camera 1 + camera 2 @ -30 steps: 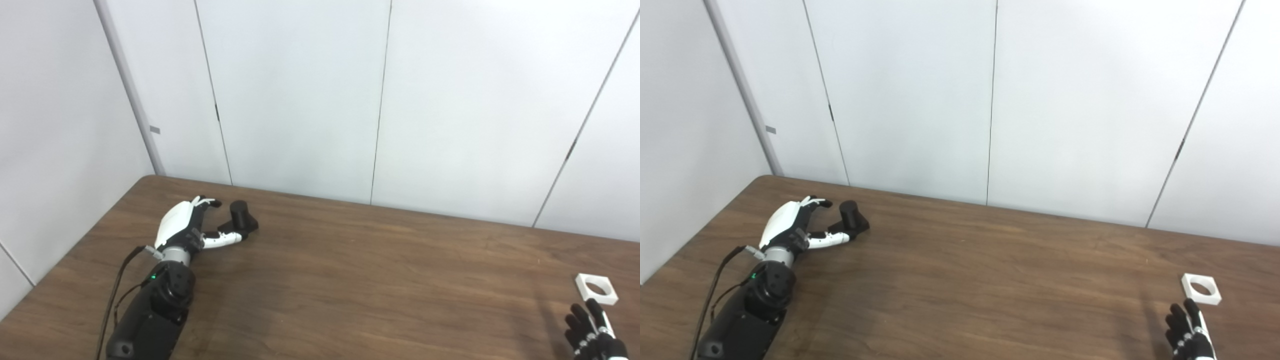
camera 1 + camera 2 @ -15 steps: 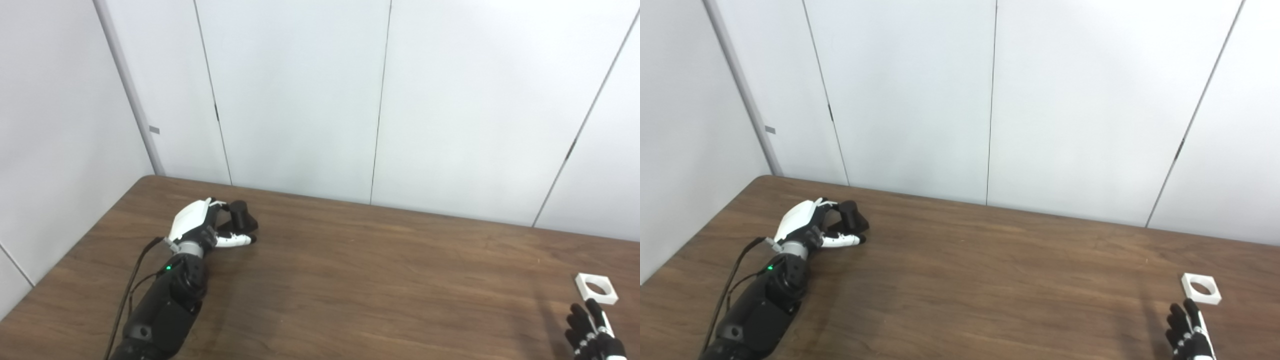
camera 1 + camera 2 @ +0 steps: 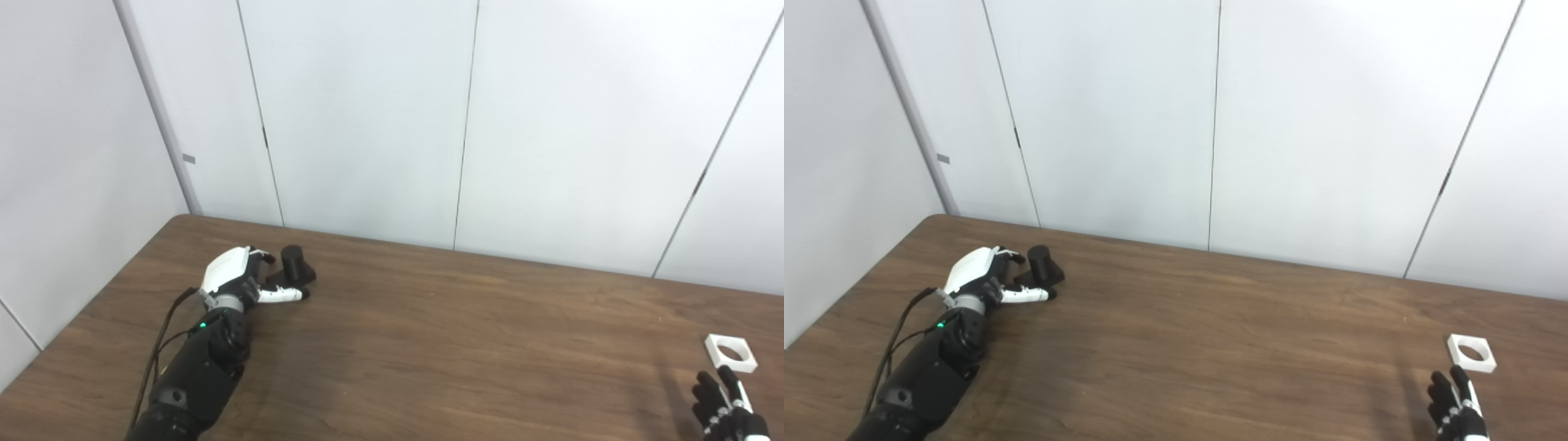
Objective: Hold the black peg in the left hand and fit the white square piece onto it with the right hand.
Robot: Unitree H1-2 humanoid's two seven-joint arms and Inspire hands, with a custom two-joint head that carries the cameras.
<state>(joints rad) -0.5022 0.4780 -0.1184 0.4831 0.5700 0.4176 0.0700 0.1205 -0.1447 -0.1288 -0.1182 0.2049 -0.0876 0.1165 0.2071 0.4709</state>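
Now your left hand (image 3: pixel 236 278) lies spread beside the black peg (image 3: pixel 293 267) at ten o'clock, gripping nothing; your right hand (image 3: pixel 726 407), fingers apart, waits near the white square piece (image 3: pixel 730 353) by the table (image 3: pixel 465 343) edge at four.

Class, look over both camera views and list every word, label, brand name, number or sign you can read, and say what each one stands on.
None: no readable text in either view.
Small grey tag on the wall strip: too small to tell whether it bears writing.
Black peg, white square piece, left hand, right hand, table: no markings visible.
Green dot on the left forearm: a light, not a sign.
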